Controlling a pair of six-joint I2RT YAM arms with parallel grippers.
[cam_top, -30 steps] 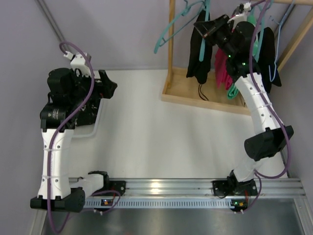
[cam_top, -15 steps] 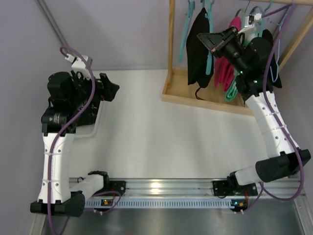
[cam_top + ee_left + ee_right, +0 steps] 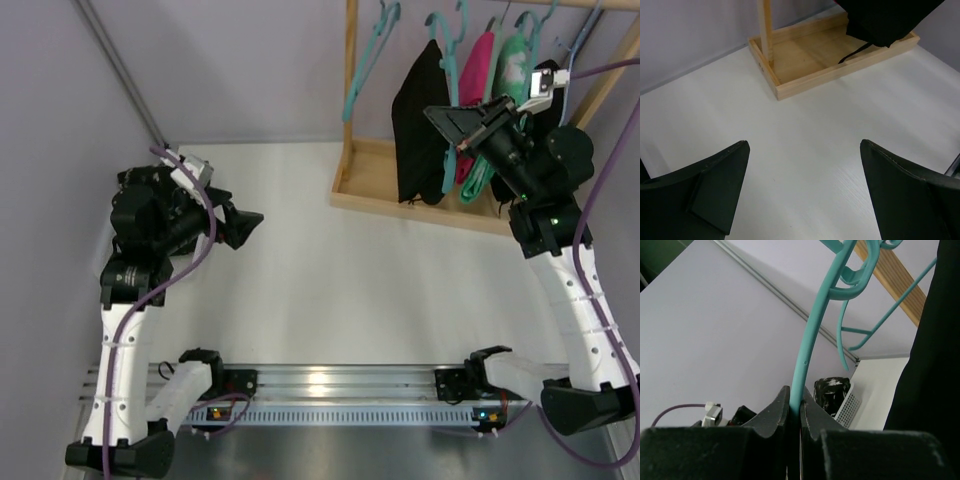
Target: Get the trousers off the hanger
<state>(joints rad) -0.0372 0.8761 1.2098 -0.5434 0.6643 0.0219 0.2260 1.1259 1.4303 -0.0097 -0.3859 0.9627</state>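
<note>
The black trousers point(image 3: 418, 120) hang limp from the teal hanger point(image 3: 446, 60) on the wooden rack. My right gripper point(image 3: 452, 128) is shut on the hanger's teal bar beside them. In the right wrist view the jaws point(image 3: 795, 401) pinch the hanger point(image 3: 809, 360), and the trousers point(image 3: 935, 370) fill the right edge. My left gripper point(image 3: 247, 226) is open and empty over the white table, left of the rack. In the left wrist view it point(image 3: 803, 146) faces the rack, and the trousers' lower end point(image 3: 890, 22) hangs over the rack's base.
An empty teal hanger point(image 3: 368, 62) hangs left of the trousers. Pink point(image 3: 480, 70) and green point(image 3: 516, 60) garments hang to their right. The rack has a wooden tray base point(image 3: 385, 190) and an upright post point(image 3: 350, 90). A white basket point(image 3: 849, 407) holds speckled black cloth point(image 3: 832, 389).
My right gripper has moved down and right with the hanger, and the trousers swung with it. My left gripper has moved down and right over the table.
</note>
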